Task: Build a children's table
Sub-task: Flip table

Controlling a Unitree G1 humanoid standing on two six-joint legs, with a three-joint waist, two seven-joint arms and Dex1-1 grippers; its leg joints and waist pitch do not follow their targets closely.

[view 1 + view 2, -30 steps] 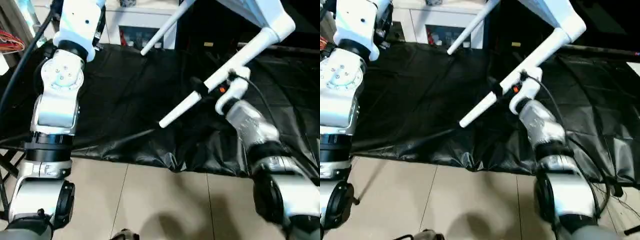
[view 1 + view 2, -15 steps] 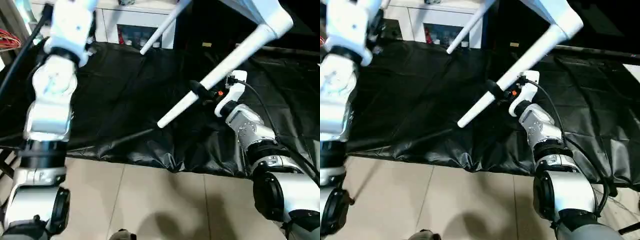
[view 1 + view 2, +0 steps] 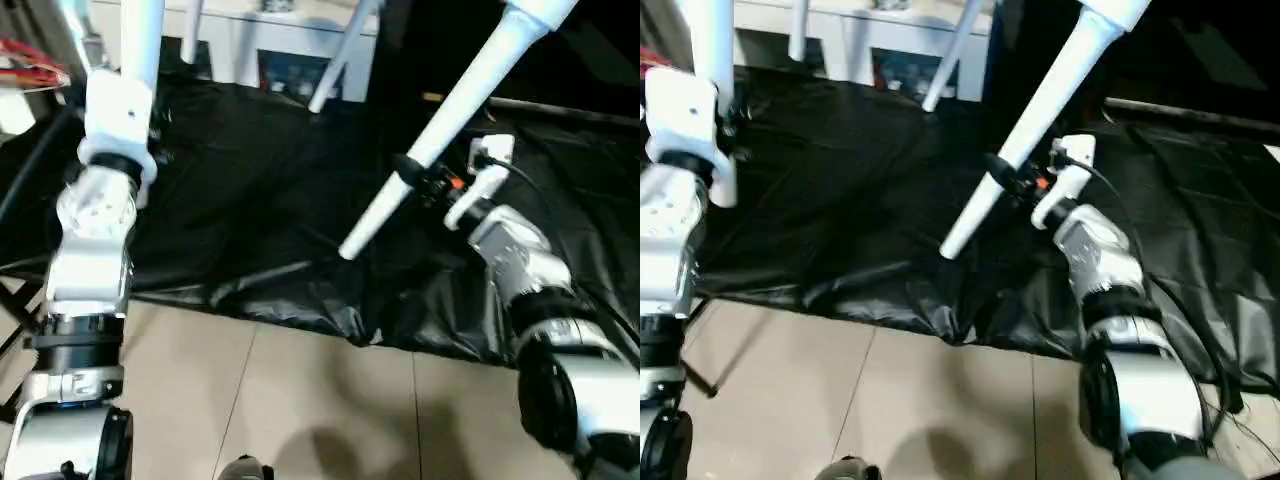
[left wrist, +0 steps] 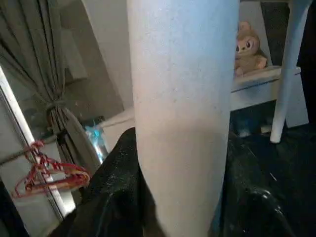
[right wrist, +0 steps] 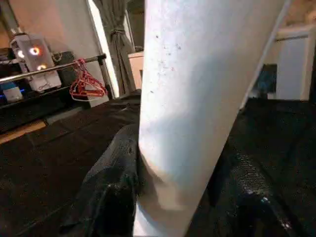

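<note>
Legs now rise more steeply than they did a second ago: the near right leg [image 3: 445,125], which slanted low across the black sheet [image 3: 250,190], stands closer to upright, and its corner socket has climbed out past the top of the head views. The whole assembly appears to be tipping upright, its left side coming down, with the legs' free ends pointing down toward the floor.

The right hand [image 3: 418,181] stays clamped on that leg, its black fingers wrapped around the tube not far above the free tip, which hangs clear above the sheet. The right wrist view confirms it: the white tube [image 5: 197,98] runs straight up between the two dark fingers [image 5: 116,182].

The left arm has changed most. Half a second ago it was a blur near the picture's edge; now a second leg [image 3: 140,40] stands nearly vertical above it, and the left hand [image 4: 180,217] is closed on this tube, which fills the space between its fingers in the left wrist view. Two farther legs [image 3: 340,60] hang beyond, in front of the white cabinet [image 3: 270,35].

My judgement: all four legs look seated, and the work in hand is turning the table over onto its feet. What remains is lowering it level on the sheet, with both grips released only once the tips bear.
</note>
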